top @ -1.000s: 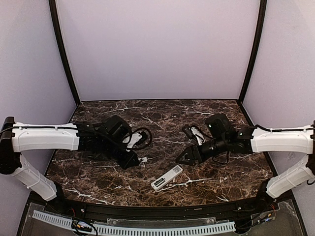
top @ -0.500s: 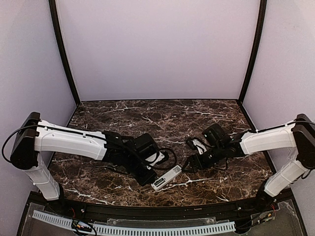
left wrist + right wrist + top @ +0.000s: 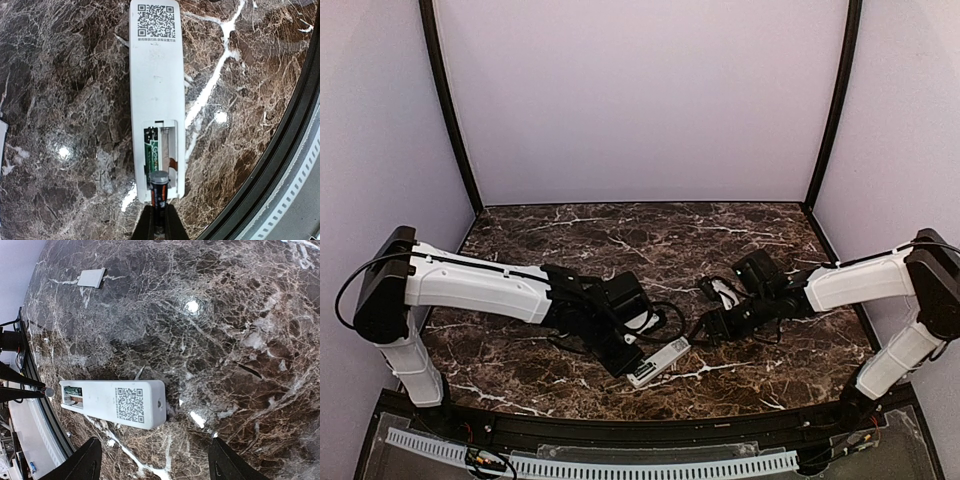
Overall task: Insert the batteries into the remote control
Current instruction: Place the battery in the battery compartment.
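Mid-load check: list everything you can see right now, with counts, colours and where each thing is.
remote control: one, white, face down near the table's front edge, battery bay open
seated battery: one, green label, in one slot of the bay
held battery: one, dark with orange, at the bay's end
flat piece: one, pale grey, lying on the table apart from the remote, possibly the bay cover
table: one, dark brown marble
left gripper: one, black, shut on the held battery
right gripper: one, black, open, near the remote's other end
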You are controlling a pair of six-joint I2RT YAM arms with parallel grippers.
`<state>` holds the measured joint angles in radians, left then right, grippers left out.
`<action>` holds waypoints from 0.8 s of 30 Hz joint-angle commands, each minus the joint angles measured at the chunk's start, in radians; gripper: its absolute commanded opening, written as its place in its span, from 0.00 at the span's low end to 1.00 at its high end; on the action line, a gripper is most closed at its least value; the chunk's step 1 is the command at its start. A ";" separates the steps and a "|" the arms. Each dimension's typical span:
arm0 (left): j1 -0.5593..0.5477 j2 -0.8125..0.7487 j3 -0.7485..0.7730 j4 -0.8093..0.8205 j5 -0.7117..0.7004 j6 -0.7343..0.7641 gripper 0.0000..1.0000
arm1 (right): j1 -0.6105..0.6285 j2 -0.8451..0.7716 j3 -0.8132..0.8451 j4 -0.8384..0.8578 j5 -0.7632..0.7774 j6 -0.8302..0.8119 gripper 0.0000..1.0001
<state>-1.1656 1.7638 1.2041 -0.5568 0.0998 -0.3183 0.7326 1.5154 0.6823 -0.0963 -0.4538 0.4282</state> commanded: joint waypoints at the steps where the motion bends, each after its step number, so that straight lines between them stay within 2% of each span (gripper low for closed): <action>1: -0.006 0.010 0.028 -0.046 -0.002 0.001 0.02 | -0.008 0.013 -0.011 0.039 -0.020 -0.005 0.72; 24: -0.017 0.087 0.081 -0.054 0.031 0.017 0.03 | -0.014 0.025 -0.027 0.056 -0.038 -0.010 0.71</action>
<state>-1.1748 1.8404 1.2610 -0.5827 0.1162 -0.3149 0.7250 1.5333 0.6632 -0.0608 -0.4774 0.4278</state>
